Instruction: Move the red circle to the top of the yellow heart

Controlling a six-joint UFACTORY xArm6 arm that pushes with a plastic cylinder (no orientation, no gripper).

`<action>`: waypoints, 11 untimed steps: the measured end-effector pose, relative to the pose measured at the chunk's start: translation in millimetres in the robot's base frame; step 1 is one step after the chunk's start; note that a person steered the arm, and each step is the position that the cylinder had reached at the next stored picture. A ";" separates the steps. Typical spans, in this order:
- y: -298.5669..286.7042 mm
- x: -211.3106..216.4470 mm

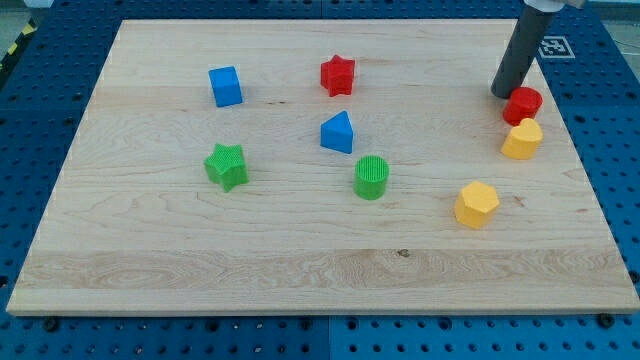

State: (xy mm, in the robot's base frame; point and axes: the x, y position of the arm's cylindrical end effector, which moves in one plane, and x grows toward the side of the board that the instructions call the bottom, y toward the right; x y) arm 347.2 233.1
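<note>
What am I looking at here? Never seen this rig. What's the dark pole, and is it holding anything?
One camera looks down at a wooden board on a blue pegboard. The dark pole is the arm's rod; it has no gripper and holds nothing, it only pushes blocks with my tip. My tip sits against the upper-left side of the red circle, which lies just above the yellow heart, about touching it. Also on the board: a yellow hexagon, red star, blue cube, blue triangle, green star and green circle.

Eight blocks: two red (338,75) (522,105), two blue (225,86) (338,132), two green (226,165) (371,178), two yellow (522,139) (476,204).
</note>
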 end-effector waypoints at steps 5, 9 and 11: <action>25.1 0.0; -2.7 22.5; -39.6 31.1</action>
State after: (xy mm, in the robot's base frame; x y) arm 378.3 193.5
